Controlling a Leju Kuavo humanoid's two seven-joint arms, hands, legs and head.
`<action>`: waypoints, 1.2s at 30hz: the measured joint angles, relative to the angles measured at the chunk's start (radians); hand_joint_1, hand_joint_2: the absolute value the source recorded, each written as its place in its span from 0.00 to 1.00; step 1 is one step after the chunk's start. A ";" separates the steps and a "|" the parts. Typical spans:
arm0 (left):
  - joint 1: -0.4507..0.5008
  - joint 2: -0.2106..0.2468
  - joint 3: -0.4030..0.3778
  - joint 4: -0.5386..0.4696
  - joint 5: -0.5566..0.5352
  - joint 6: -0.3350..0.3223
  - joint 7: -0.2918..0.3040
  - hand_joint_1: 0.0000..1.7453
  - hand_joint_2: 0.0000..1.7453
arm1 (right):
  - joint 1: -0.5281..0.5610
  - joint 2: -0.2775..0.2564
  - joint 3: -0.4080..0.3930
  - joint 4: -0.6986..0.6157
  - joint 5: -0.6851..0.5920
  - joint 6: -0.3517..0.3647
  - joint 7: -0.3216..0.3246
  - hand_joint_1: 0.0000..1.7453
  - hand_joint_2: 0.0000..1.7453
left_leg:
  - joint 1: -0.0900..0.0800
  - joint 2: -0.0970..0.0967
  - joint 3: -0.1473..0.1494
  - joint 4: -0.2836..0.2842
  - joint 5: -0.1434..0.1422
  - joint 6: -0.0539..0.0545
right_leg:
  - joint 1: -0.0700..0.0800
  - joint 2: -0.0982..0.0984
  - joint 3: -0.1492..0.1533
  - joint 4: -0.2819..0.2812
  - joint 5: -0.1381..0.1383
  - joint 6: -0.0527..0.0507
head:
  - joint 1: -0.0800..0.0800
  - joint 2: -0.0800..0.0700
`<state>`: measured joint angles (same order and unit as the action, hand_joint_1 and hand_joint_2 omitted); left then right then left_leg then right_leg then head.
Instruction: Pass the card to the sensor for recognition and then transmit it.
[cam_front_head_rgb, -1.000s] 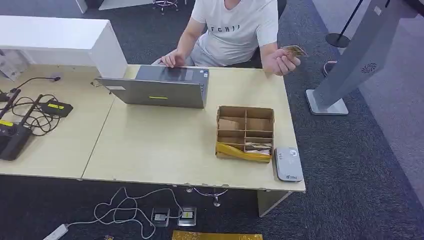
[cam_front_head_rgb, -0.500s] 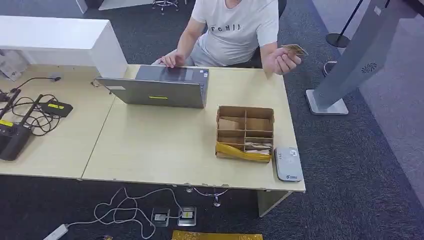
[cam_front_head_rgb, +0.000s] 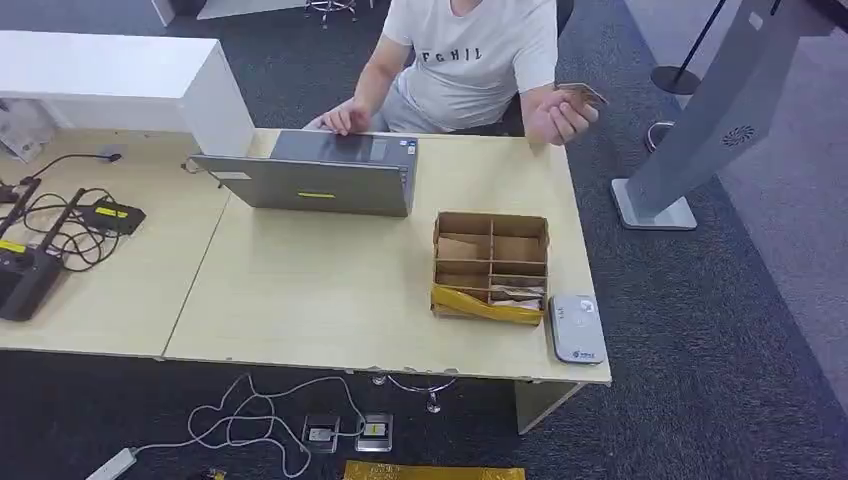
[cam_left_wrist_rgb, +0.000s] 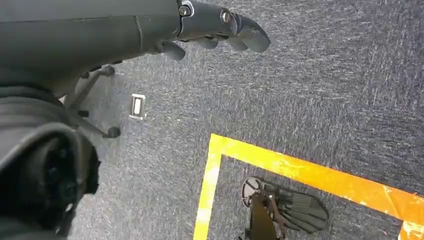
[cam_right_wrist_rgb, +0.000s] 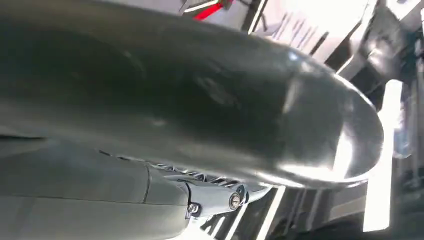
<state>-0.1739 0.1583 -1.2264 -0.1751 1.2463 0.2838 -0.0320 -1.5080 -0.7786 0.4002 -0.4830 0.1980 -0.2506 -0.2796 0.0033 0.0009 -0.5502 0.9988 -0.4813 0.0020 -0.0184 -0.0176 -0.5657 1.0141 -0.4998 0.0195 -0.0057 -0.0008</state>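
Card (cam_front_head_rgb: 581, 93), thin, brownish, likely light and stiff, best pinched by its free edge, was held by a seated person beyond the desk's (cam_front_head_rgb: 330, 290) far right corner; robot's left hand (cam_left_wrist_rgb: 220, 27) hung empty, right hand's state unclear.

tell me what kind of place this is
Probably an office reception or check-in desk: a person sits at a laptop holding up a card, with a card reader on the desk.
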 joint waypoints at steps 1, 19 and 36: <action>0.000 0.000 0.000 0.000 0.000 0.000 0.000 0.00 0.00 | 0.000 0.008 0.016 -0.012 0.000 -0.001 -0.002 0.00 0.00 | 0.000 0.000 0.000 0.000 0.000 0.000 | 0.000 0.000 0.000 0.000 0.000 0.000 | 0.001 0.000; 0.001 0.000 0.000 0.000 -0.003 -0.010 0.000 0.00 0.00 | 0.001 0.096 0.225 -0.051 0.069 -0.010 -0.085 0.00 0.00 | 0.000 0.000 0.000 0.000 0.000 0.000 | 0.000 0.000 0.000 0.000 0.000 0.000 | 0.000 0.000; -0.005 0.005 -0.002 0.000 -0.023 -0.039 0.011 0.00 0.00 | 0.000 0.176 0.498 -0.053 0.259 0.291 -0.023 0.00 0.00 | 0.001 0.000 -0.001 0.000 0.000 -0.001 | 0.001 0.000 -0.001 0.000 0.000 0.000 | 0.000 0.000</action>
<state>-0.1790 0.1637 -1.2287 -0.1751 1.2230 0.2445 -0.0210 -1.5082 -0.6024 0.8979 -0.5364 0.4573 0.0408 -0.3021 0.0040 0.0005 -0.5508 0.9989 -0.4809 0.0013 -0.0178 -0.0176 -0.5665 1.0144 -0.4998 0.0194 -0.0053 -0.0008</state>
